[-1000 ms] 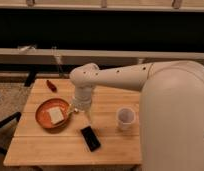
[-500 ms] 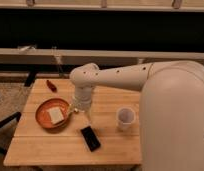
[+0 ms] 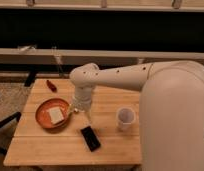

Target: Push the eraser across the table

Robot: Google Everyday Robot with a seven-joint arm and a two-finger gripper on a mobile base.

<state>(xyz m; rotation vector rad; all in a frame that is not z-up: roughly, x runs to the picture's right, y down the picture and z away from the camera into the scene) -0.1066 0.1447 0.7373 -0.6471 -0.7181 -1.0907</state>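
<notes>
- Nothing has visibly shifted since the earlier frames: the arm, the end effector and every object on the surface sit where they were.
- Camera view: the white arm (image 3: 120, 77) reaches in from the robot's bulky white body (image 3: 177, 120) on the right side of the picture. It bends at a rounded joint and turns downward over the middle of the wooden surface (image 3: 45, 147).
- The end effector (image 3: 80, 109) hangs low above the surface, just beside the right-hand rim of the orange bowl (image 3: 41, 109). It is wide open. It holds nothing that can be seen.
- The eraser (image 3: 90, 138), a flat black rectangle, lies on the surface near the front edge. It is below and slightly right of the end effector, apart from it, and turned at a slant.
- A pale square block (image 3: 56, 115) lies inside the orange bowl.
- A white cup (image 3: 125, 119) stands upright on the surface, right of the end effector and close to the robot's body.
- A small red object (image 3: 51, 85) lies near the far left corner of the surface, well apart from the eraser.
</notes>
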